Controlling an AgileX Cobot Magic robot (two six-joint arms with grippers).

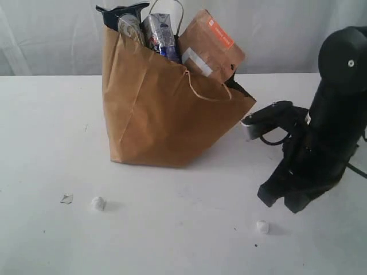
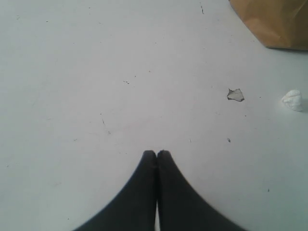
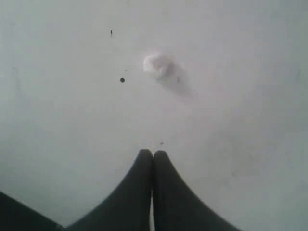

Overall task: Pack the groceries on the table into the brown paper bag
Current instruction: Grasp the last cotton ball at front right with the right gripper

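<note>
Evidently, brown paper bag (image 1: 166, 109) stood filled at twelve o'clock on table (image 1: 46, 143); left gripper (image 2: 157, 153) and right gripper (image 3: 153, 153) were pressed together, empty.

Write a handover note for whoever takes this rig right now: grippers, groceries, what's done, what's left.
Left gripper: shut, empty, over bare table.
Right gripper: shut, empty, near a white wad.
Brown paper bag stands on the table; brown pouch and other packets stick out of its top.
Done: no grocery seen outside the bag.
Left: apparently nothing; a second wad and a grey scrap lie loose.
</note>
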